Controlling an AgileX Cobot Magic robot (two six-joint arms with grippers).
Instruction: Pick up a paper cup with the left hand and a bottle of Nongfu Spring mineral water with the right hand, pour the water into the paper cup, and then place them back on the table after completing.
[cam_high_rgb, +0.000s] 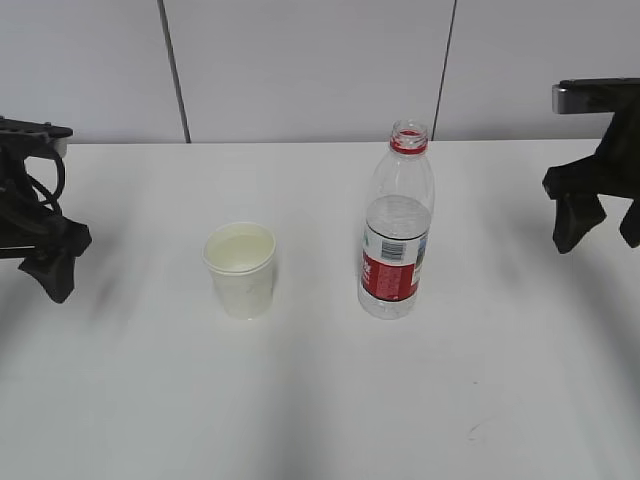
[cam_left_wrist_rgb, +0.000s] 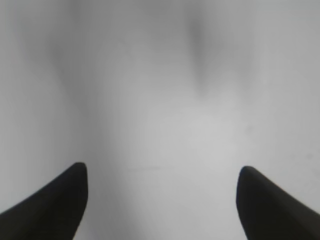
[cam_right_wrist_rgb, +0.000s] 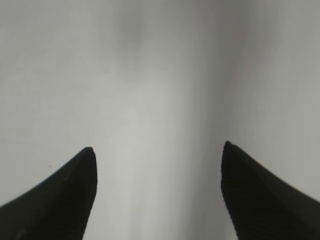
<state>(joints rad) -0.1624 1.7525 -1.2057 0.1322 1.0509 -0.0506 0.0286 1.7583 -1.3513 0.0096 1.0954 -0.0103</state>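
A white paper cup (cam_high_rgb: 241, 269) stands upright on the white table (cam_high_rgb: 320, 400), left of centre; I cannot tell if it holds water. A clear Nongfu Spring bottle (cam_high_rgb: 396, 225) with a red label and no cap stands upright to its right, partly filled with clear water (cam_high_rgb: 397, 215). My left gripper (cam_high_rgb: 52, 270) hangs at the far left, well away from the cup. In the left wrist view it (cam_left_wrist_rgb: 162, 172) is open over bare table. My right gripper (cam_high_rgb: 600, 225) hangs at the far right, away from the bottle. In the right wrist view it (cam_right_wrist_rgb: 157, 152) is open and empty.
A white panelled wall (cam_high_rgb: 300, 60) runs behind the table's far edge. A small dark scuff mark (cam_high_rgb: 470, 432) lies on the table near the front right.
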